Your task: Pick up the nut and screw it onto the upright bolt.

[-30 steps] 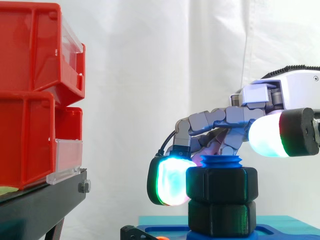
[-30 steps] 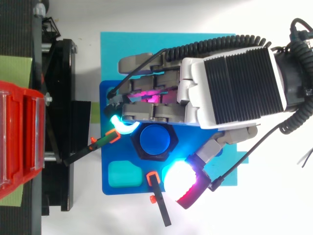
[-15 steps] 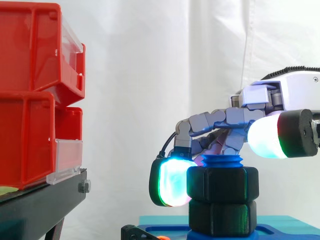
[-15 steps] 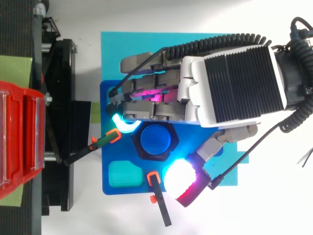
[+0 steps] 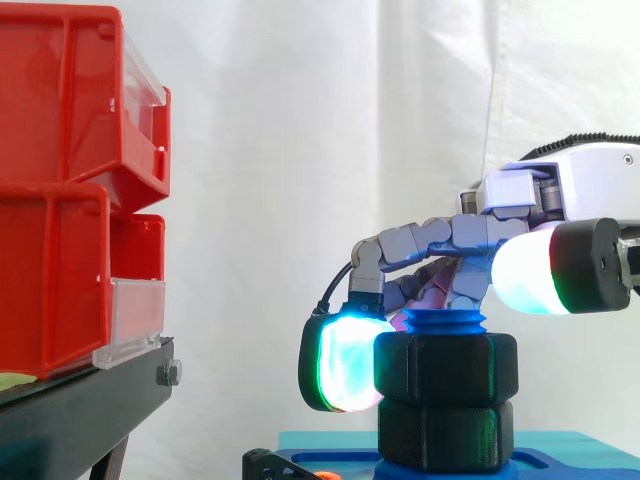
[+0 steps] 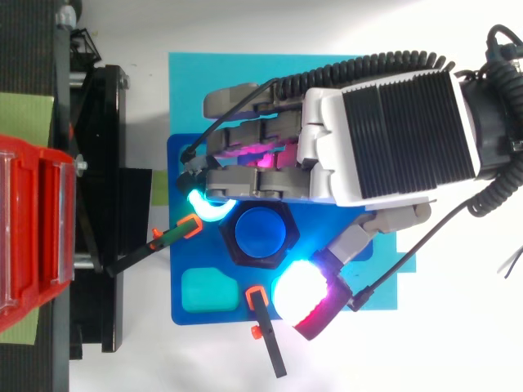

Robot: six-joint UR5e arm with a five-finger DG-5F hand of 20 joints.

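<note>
Red bins are stacked at the far left on a black stand, before the white curtain. Just beside the stand, on the table, a cyan mat carries a blue base plate, with two orange-tipped black clips at its left and near edges and a teal square block set into it. Near the plate's middle the blue bolt stands upright, and the black nut sits threaded on it, directly on top of a second black hexagonal piece, with the bolt's ribbed tip showing above. The hand reaches in from the right, its fingers curled round the nut: a cyan-green pad presses the nut's left face, while the white-glowing thumb pad is raised above the nut's top, clear of it
</note>
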